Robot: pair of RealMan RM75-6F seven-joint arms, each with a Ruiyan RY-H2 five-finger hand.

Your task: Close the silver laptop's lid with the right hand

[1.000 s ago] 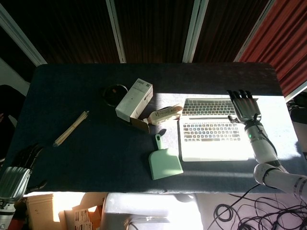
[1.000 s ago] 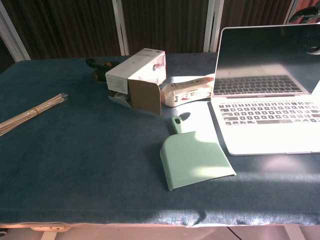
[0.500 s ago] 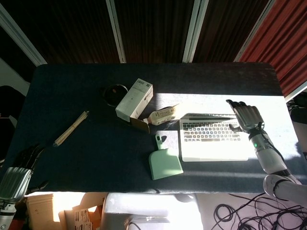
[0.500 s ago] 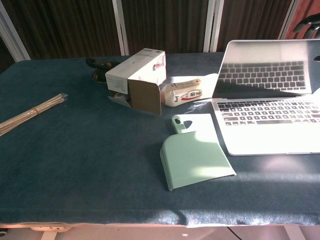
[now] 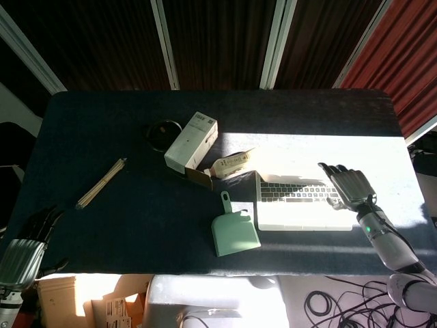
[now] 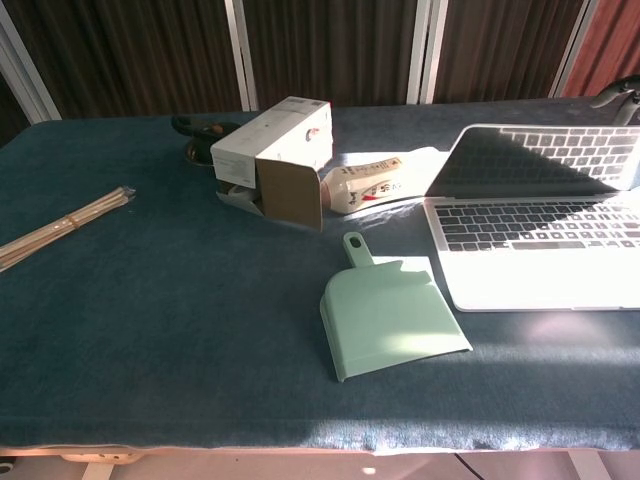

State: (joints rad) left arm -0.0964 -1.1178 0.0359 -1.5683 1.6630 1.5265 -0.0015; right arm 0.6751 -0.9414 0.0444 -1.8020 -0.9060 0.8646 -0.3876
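Note:
The silver laptop [image 5: 300, 205] sits at the table's right side, its lid [image 6: 540, 160] tilted well forward over the keyboard [image 6: 540, 225] but still raised off it. My right hand [image 5: 348, 184] lies with fingers together, reaching out over the lid's top edge near its right end, holding nothing. In the chest view only a dark fingertip [image 6: 620, 95] of that hand shows above the lid's top edge. My left hand [image 5: 27, 239] hangs off the near left corner of the table, fingers loosely apart and empty.
A pale green dustpan [image 5: 234, 232] lies just left of the laptop. Behind it are a cream tube [image 5: 231, 164], a white carton [image 5: 191, 142] on its side and a black round object [image 5: 164, 132]. A bundle of sticks [image 5: 101, 183] lies at the left.
The right hand has come toward the robot and down, pushing the lid from near upright to a low forward tilt. The left hand and the other objects have not moved.

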